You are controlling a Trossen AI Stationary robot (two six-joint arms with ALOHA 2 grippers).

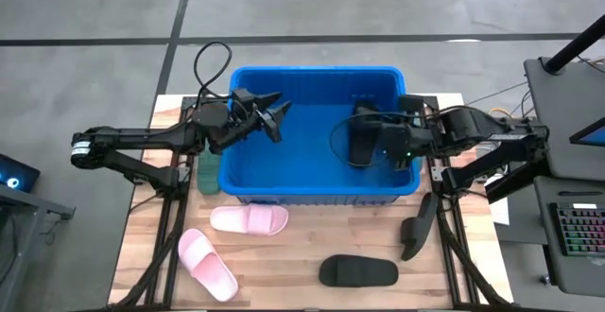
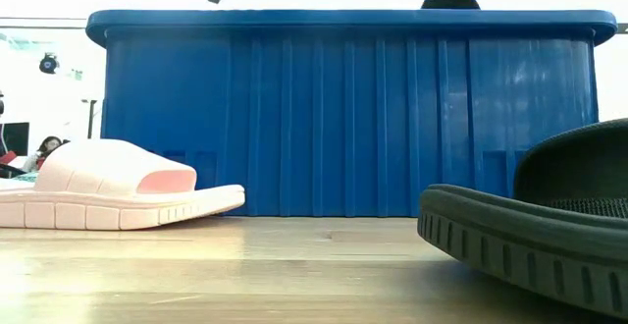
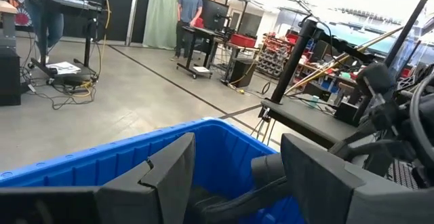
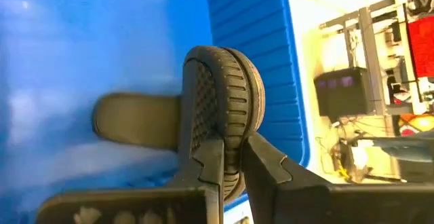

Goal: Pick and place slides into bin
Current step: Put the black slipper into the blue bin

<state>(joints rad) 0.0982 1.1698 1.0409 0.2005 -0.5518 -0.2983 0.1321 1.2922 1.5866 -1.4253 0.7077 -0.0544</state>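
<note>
Bin (image 1: 284, 184): blue tub at the counter's (image 1: 302, 246) 12 o'clock side, filling most of the far half in the high view; in the low view (image 2: 343, 118) its ribbed wall spans nearly the whole width.
Right hand (image 4: 234, 159): over the bin's 3 o'clock end, fingers clamped on the edge of a black slide.
Held slide (image 4: 224, 95): black, pinched by its sole rim and hanging on edge inside the bin; in the high view (image 1: 364, 142) it shows as a dark shape just inside the bin's 3 o'clock wall.
Left hand (image 1: 274, 113): above the bin's 9 o'clock end, fingers (image 3: 169, 176) spread apart with nothing between them.
Pink slides: one (image 1: 249, 219) just at the bin's 6 o'clock wall, lying crosswise; the other (image 1: 208, 265) near the counter's 7 o'clock corner, angled.
Black slide (image 1: 357, 271): flat on the counter at 6 o'clock, well apart from the bin.
Second dark slide (image 1: 418, 225): at 4 o'clock, tilted on edge by the right arm's frame.
Green slide (image 1: 208, 172): wedged beside the bin's 9 o'clock wall, mostly hidden.
People (image 3: 188, 17): standing in the room beyond.
</note>
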